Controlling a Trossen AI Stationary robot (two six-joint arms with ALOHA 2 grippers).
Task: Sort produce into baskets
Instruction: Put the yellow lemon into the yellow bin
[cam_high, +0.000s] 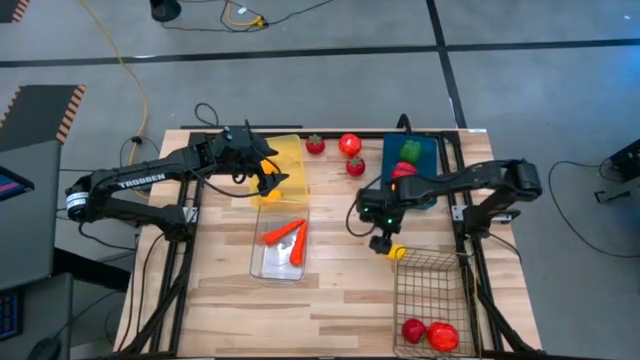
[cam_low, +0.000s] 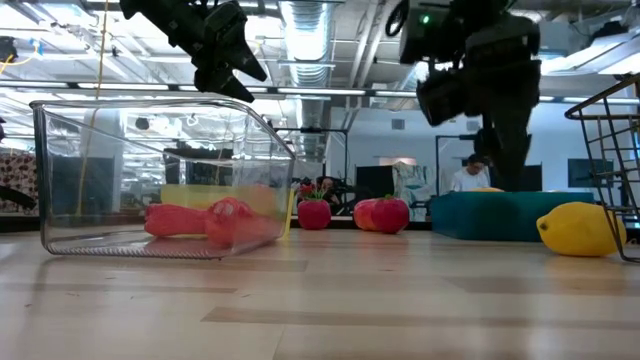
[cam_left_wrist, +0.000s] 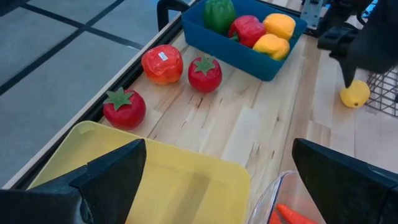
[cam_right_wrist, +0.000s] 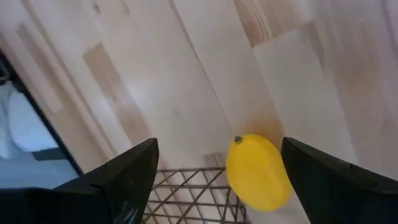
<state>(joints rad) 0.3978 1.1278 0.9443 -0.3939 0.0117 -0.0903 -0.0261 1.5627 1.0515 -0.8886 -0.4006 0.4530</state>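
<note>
Sorting partly done: carrots (cam_high: 284, 236) binned, peppers (cam_left_wrist: 249, 25) binned; three tomatoes (cam_left_wrist: 163, 64) and lemon (cam_right_wrist: 257, 173) remain on table (cam_high: 340, 270), right gripper (cam_right_wrist: 217, 171) spread above lemon.

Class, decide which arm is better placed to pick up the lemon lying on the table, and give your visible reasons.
The right gripper hovers open directly over the lemon, beside the wire basket. The left gripper is far off, over the yellow bin.
</note>
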